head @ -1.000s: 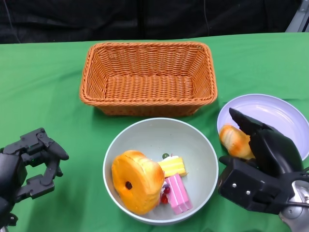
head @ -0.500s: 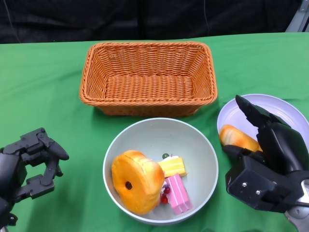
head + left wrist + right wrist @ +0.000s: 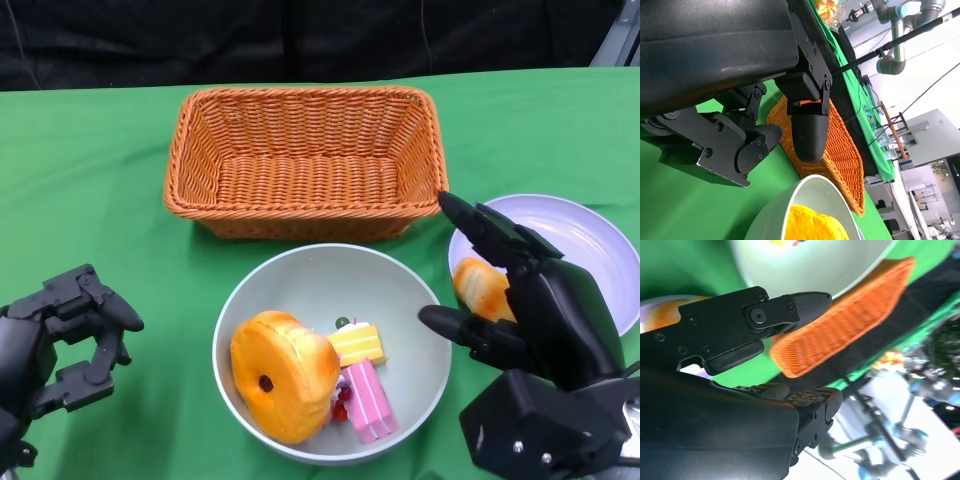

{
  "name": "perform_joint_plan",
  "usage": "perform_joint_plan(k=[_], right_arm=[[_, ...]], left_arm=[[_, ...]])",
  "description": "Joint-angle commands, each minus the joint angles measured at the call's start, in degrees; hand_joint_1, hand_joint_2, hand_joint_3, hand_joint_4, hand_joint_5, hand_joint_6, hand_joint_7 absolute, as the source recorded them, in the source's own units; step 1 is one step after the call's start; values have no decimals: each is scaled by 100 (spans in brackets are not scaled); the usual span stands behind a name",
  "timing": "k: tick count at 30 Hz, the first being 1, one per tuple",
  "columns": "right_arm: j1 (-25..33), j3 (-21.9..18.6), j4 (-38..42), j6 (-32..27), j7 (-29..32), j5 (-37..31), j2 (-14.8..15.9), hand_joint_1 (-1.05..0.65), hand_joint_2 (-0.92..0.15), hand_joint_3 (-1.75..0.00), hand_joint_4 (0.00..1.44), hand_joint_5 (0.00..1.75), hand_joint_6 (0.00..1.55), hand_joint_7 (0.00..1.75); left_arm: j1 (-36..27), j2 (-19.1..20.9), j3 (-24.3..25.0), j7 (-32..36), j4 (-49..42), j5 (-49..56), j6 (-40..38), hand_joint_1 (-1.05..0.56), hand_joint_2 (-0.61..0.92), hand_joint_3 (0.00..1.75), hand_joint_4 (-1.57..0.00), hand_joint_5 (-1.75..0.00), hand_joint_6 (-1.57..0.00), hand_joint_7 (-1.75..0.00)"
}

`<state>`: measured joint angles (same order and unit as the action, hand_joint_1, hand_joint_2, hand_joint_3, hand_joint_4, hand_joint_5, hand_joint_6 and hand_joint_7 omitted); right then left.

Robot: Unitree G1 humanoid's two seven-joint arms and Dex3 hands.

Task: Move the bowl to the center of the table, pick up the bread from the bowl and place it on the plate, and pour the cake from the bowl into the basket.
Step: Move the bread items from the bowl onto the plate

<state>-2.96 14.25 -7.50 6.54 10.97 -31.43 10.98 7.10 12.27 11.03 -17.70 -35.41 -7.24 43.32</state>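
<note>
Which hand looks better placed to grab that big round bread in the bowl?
Probably the right hand: open beside the bowl; the left hand sits farther off.

The left hand (image 3: 765,125) fills the view, its black fingers (image 3: 809,135) apart, holding nothing. Beyond lie the orange basket (image 3: 840,155), the pale bowl (image 3: 805,200) and yellow bread (image 3: 812,227).

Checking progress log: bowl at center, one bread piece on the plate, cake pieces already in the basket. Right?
Not quite. The head view shows the basket empty; the cake pieces are in the bowl, beside a round bread. One bread piece does lie on the plate.
</note>
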Motion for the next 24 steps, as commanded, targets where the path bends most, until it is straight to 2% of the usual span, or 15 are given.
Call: perform_joint_plan(k=[1,7,12,24], right_arm=[[168,69,-575,-49,-260,50,-72,-83,-92,-21,32,5,35,2],[335,186,-1145,-61,-684,94,-156,-83,-92,-20,33,5,35,1],[406,447,-1647,-171,-1216,188,-244,-80,-92,-19,34,5,35,1],[56,868,-1553,-990,-2034,577,-754,-79,-92,-14,37,5,34,0]], left_arm=[[2,92,2,48,-14,46,23,1,61,104,-77,-165,-77,-135],[37,87,-22,-10,-78,4,110,1,62,105,-77,-166,-76,-136],[109,77,-39,7,-174,17,165,1,62,103,-77,-165,-76,-135],[182,77,-61,185,-266,165,186,2,64,100,-79,-161,-78,-131]])
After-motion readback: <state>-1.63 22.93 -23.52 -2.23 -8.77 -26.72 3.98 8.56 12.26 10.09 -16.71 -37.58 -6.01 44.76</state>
